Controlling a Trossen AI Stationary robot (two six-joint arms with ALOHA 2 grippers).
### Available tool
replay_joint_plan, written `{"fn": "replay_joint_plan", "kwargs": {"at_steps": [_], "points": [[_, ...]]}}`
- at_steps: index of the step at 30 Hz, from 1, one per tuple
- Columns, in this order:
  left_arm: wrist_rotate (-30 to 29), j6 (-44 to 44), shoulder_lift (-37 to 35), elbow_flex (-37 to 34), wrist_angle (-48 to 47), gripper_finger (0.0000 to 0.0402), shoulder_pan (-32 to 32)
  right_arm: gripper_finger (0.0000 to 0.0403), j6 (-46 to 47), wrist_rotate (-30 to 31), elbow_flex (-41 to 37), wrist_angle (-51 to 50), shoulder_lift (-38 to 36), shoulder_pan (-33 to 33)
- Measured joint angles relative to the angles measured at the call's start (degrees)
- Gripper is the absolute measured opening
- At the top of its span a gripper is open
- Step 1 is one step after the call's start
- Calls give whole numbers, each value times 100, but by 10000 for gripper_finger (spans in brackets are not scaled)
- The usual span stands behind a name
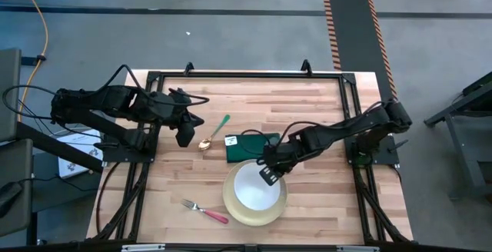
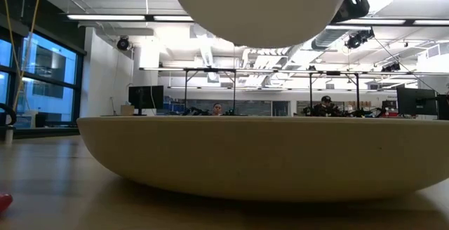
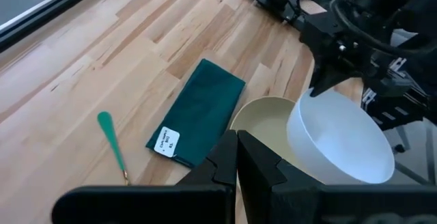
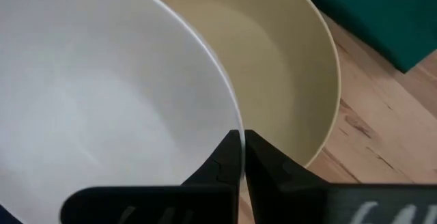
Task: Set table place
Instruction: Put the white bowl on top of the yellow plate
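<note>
The white bowl hangs above the pale yellow plate; in the low view the bowl is clear of the plate. My right gripper is shut on the bowl's rim. The dark green napkin lies flat beyond the plate. The green-handled gold spoon lies left of the napkin, and the pink-handled fork lies near the table's near edge. My left gripper is shut and hovers left of the spoon, touching nothing. My right gripper pinches the white bowl's rim on its far right side, one finger inside the bowl and one outside. The fingers slant down from the table's far right. The bowl is lifted clear and hangs roughly level over the plate.
The black metal frame edges the wooden table. Bare wood lies right of the plate and along the far side. In the left wrist view the napkin, the spoon handle and the right arm show ahead. People sit in the room behind.
</note>
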Motion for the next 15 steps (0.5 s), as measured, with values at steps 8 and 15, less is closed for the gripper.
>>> {"fn": "replay_joint_plan", "kwargs": {"at_steps": [8, 15], "points": [[24, 13, 0, 0, 2, 1, 0, 0, -118, -142, 0, 95, 254, -77], [123, 63, 0, 0, 4, 1, 0, 0, -189, -229, 0, 78, 412, -156]]}}
